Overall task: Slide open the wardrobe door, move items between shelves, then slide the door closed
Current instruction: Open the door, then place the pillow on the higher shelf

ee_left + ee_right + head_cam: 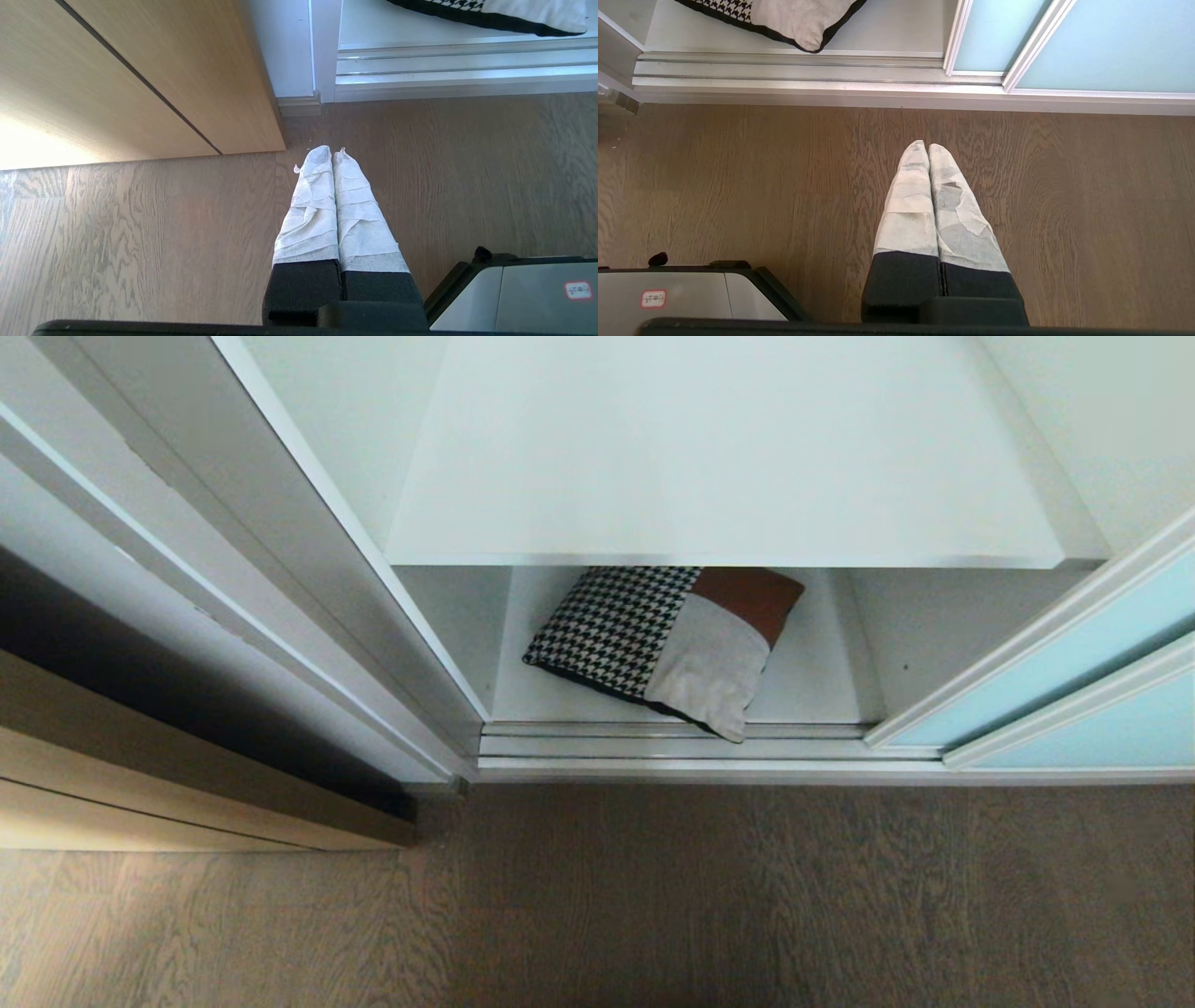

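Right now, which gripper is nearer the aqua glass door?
Right. The right gripper hangs over the floor short of the sliding door; the left gripper hangs by the tan panel, farther off.

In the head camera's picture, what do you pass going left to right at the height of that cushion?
Tan wood-grain door → white wardrobe side wall → patchwork cushion → bare white shelf → aqua sliding wardrobe door.

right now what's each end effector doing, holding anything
left end effector: closed, holding nothing, parked above the floor
right end effector: closed, holding nothing, parked above the floor
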Motion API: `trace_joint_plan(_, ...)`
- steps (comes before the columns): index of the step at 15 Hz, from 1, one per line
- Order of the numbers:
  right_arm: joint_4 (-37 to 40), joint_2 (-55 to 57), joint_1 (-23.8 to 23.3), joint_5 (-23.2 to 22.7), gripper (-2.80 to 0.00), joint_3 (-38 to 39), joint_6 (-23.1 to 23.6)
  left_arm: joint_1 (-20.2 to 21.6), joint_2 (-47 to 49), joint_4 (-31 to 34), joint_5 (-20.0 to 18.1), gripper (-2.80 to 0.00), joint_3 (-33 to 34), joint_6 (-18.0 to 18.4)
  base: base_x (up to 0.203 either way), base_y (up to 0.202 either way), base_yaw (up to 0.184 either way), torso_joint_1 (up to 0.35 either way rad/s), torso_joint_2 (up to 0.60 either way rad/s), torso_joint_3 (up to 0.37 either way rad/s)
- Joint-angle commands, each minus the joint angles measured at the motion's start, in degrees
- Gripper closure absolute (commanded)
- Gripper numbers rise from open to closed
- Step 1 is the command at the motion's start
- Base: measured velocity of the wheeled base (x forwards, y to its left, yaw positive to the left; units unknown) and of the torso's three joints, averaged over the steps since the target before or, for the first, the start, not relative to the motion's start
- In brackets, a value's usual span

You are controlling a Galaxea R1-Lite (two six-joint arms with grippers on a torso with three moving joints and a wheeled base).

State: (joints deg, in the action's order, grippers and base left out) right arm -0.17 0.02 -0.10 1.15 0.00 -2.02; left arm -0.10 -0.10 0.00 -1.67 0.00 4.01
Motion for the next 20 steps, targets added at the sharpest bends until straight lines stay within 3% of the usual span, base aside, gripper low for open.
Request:
trace_joint_plan(1,0.0,0.0,0.0,0.0,0.00,0.0,0.0,0.0,0.1,0.0,0.0,0.00,0.1,0.0,0.000,0.000,0.000,0.000,0.00,0.000)
trace_joint_plan(20,0.0,0.1,0.0,0.0,0.00,0.0,-0.2,0.0,0.1,0.0,0.0,0.00,0.1,0.0,0.000,0.000,0.000,0.000,0.00,0.000)
